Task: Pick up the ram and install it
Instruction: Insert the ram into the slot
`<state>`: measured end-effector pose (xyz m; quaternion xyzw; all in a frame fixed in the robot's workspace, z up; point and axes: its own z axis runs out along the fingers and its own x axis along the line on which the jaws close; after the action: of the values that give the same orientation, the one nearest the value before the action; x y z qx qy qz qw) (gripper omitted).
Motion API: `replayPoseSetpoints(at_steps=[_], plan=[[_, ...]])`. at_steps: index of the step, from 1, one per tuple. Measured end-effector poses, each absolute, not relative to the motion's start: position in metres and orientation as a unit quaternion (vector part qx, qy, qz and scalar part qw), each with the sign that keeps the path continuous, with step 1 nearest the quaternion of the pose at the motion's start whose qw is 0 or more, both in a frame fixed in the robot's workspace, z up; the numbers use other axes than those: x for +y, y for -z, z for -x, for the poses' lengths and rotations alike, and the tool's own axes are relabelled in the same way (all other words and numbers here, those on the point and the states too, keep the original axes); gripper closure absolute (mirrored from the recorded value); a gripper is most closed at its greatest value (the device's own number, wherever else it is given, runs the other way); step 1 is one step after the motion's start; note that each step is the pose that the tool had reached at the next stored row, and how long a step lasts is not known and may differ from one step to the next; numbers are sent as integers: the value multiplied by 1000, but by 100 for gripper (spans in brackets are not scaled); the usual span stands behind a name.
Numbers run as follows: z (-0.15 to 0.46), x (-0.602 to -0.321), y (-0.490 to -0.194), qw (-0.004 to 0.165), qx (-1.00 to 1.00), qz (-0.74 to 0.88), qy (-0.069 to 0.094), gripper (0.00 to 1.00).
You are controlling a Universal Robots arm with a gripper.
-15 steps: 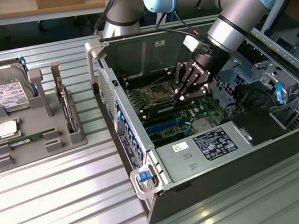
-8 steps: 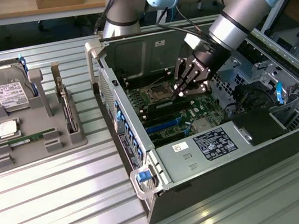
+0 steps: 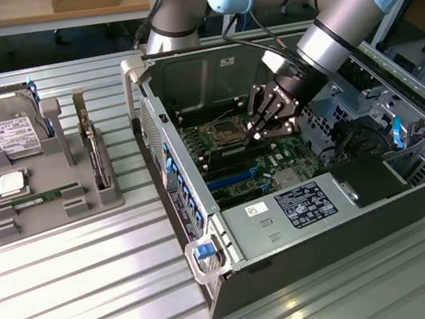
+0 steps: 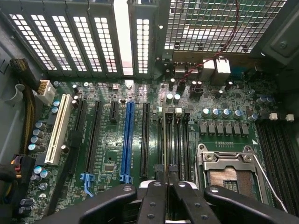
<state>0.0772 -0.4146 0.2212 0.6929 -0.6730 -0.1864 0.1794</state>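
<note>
Ribbed metal table (image 3: 81,302) carries the open computer case (image 3: 309,261). Your gripper (image 3: 260,129) hovers over the motherboard (image 4: 107,154), fingers (image 4: 154,200) pressed together on the ram; another stick lies in the grey tray (image 3: 14,231) at the exterior view's left, unpicked. You'd judge pickup done.

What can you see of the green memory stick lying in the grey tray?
The memory stick is a long, narrow, thin green board with a pale label. It lies flat in a shallow groove of the grey tray, on the exterior view's left, beside the open computer case. A square silver chip sits just behind it. The tray alone touches it.
</note>
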Motion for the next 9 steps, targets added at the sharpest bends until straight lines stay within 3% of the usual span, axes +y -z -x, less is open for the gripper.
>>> replayPoseSetpoints(at_steps=[9], plan=[[-77, -417, -219, 179, -682, -684, 187, 88]])
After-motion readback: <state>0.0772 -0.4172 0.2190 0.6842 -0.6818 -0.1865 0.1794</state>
